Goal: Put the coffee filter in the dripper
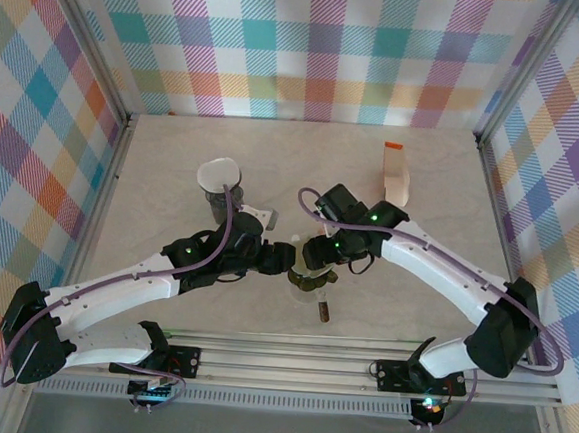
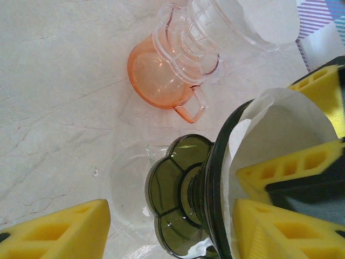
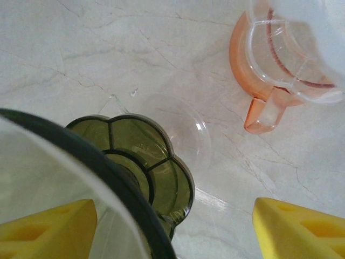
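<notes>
The dark olive dripper [image 2: 178,199] with a flower-shaped foot and black rim stands tilted over a clear round dish [image 2: 126,183]. The white coffee filter [image 2: 280,129] lies inside its cone. In the top view the dripper [image 1: 321,301] sits between both arms at table centre. My left gripper [image 2: 170,224] is partly open; one finger is clear of the foot, the other at the filter side past the rim. My right gripper [image 3: 175,229] is open astride the dripper wall [image 3: 135,194], with its left finger [image 3: 48,229] inside on the filter [image 3: 38,178].
An orange transparent cup [image 2: 161,75] with a clear dripper on top lies close behind. A cup holding a white filter [image 1: 218,175] stands back left. A filter stand [image 1: 397,175] is at back right. Plaid walls enclose the table.
</notes>
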You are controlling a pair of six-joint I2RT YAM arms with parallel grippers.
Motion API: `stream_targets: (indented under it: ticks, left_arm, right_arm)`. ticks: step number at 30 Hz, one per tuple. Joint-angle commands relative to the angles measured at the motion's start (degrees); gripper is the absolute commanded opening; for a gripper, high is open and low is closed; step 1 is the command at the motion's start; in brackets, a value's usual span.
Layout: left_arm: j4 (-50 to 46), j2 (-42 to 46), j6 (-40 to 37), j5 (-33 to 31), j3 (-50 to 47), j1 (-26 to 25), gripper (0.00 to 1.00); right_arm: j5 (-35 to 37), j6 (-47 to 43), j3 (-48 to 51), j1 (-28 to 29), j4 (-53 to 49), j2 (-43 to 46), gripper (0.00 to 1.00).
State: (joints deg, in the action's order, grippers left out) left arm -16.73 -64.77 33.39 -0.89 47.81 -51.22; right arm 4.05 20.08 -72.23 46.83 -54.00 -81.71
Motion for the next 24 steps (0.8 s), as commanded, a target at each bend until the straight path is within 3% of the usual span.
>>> stream_targets:
  ticks: [1, 16, 24]
  left_arm:
    - [-1.1, 0.6, 0.2, 0.4, -0.9, 0.7, 0.62]
    - [-1.0, 0.4, 0.4, 0.1, -1.0, 0.7, 0.62]
    - [-0.9, 0.6, 0.4, -0.1, -1.0, 0.7, 0.63]
  right_arm:
    - [1.1, 0.2, -2.3, -0.1, -1.8, 3.0, 0.76]
    - [9.5, 0.0, -0.3, -0.1, -4.7, 5.7, 0.72]
    - [6.6, -0.6, -1.1, -0.1, -3.2, 6.7, 0.74]
